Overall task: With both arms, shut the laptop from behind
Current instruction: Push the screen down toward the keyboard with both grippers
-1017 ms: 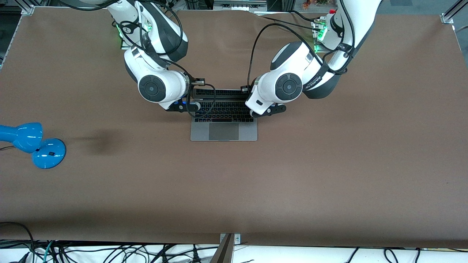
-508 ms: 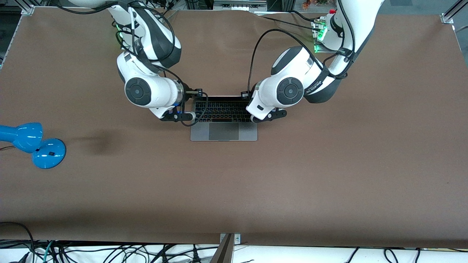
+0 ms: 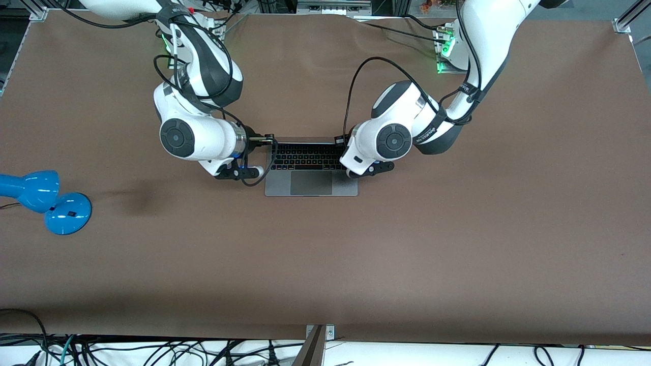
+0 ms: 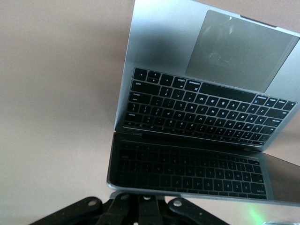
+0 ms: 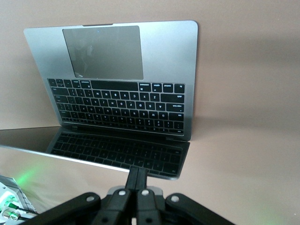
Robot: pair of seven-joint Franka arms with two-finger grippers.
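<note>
While both shut grippers (image 3: 268, 138) (image 3: 339, 138) press the laptop (image 3: 311, 184) lid, a blue lamp (image 3: 46, 199) sits on the brown table (image 3: 457, 229).

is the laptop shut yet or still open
Still open, partly folded: the laptop's keyboard and trackpad show in every view, and both wrist views show the dark screen tilted over the keys, reflecting them.

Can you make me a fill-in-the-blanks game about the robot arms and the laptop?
1. The laptop is only partly closed, so its ____ keys still show.
2. Both the left gripper and the right gripper have their fingers ____.
3. The bright lamp near the right arm's end of the table is coloured ____.

Missing words: black; shut; blue
</note>
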